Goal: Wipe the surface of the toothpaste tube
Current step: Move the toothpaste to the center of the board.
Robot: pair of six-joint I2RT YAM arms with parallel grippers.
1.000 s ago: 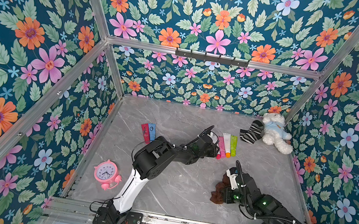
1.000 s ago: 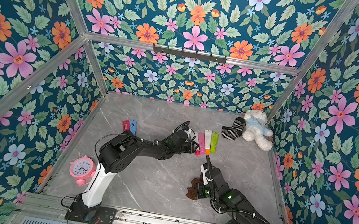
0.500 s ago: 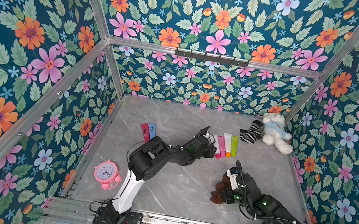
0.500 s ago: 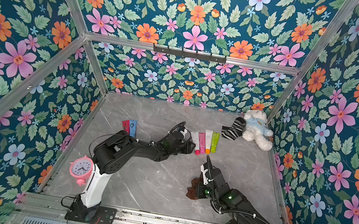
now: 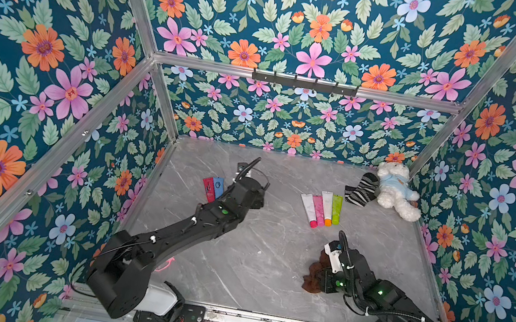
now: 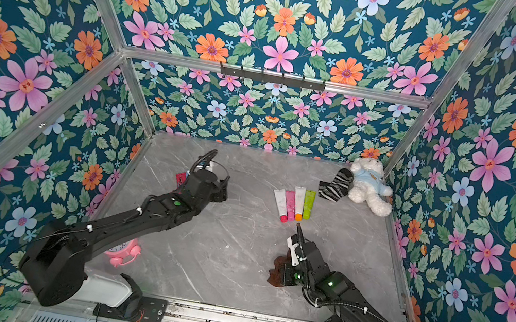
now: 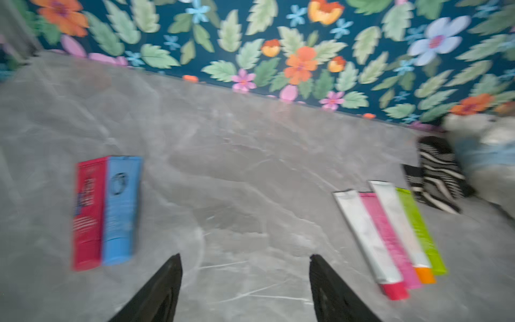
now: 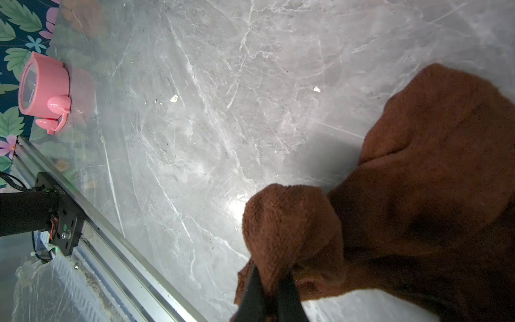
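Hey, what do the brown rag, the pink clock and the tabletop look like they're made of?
Brown rag: looks like soft terry or microfibre, with a looped, matte nap and limp folds. Pink clock: probably moulded plastic, smooth with a slight sheen. Tabletop: grey marble pattern with white veins and a glossy glare spot; real stone or a printed laminate, can't tell which.

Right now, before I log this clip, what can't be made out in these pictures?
- Print on the red and blue tubes: blurred in the left wrist view, too small in both top views.
- Pink clock: mostly hidden behind the left arm in both top views; its face is side-on in the right wrist view.
- Right claw: its tips are buried in the brown cloth.
- Teddy bear: blurred and cut off by the left wrist picture's edge.
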